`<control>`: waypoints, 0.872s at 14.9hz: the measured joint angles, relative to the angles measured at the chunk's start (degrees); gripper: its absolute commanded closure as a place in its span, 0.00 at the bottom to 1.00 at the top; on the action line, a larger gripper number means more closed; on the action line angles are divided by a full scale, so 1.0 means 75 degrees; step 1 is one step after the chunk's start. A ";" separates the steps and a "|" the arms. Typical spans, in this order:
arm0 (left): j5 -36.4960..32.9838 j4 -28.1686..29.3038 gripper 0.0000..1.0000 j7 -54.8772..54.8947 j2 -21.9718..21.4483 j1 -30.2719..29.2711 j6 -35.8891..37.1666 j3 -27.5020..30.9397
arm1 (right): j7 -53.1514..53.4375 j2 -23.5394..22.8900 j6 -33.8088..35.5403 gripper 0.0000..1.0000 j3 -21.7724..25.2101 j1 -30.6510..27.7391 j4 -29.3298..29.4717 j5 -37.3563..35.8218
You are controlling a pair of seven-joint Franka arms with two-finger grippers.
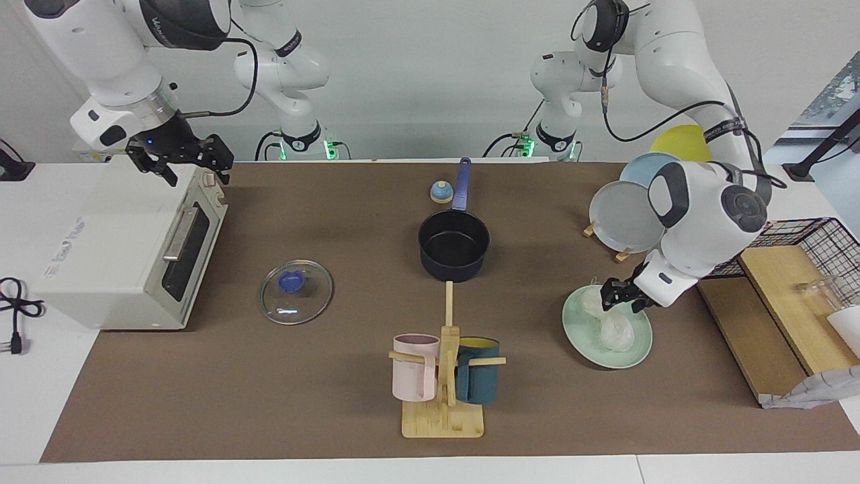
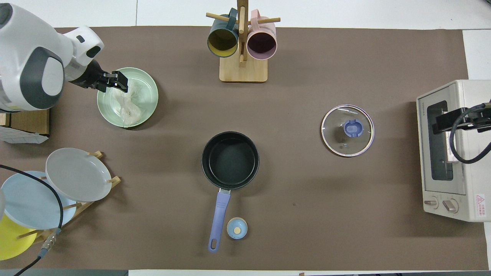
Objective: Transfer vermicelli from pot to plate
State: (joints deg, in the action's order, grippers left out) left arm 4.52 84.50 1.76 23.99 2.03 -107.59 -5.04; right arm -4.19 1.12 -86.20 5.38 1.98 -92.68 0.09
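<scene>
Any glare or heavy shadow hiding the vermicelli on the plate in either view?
Facing view: the vermicelli shows pale against the mint-green plate, partly covered by the left gripper. Overhead view: no glare there; the only glint is on the glass lid.

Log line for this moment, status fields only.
vermicelli: on plate | pot: empty | left gripper: open over plate | right gripper: open, waiting over toaster oven

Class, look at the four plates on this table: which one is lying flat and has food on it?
The mint-green plate toward the left arm's end of the table: it lies flat with the vermicelli on it. The grey plate, light blue plate and yellow plate stand empty in the wooden rack.
</scene>
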 measured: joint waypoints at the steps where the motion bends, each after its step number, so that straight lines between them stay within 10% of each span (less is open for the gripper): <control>1: -0.0002 -0.0044 0.00 -0.0217 -0.0268 0.0001 0.0213 -0.0006 | 0.0000 0.0000 0.0000 0.00 -0.0002 0.0005 0.0004 0.0000; 13: -0.0301 0.0571 0.00 -0.0988 -0.3031 0.0007 0.2532 -0.0052 | 0.0000 0.0000 0.0000 0.00 -0.0023 0.0015 0.0030 0.0000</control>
State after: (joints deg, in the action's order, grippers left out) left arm 2.27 88.78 -5.65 1.26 2.08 -88.61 -5.44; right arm -4.19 1.12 -86.20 5.21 2.09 -92.45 0.09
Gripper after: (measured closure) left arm 0.000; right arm 0.000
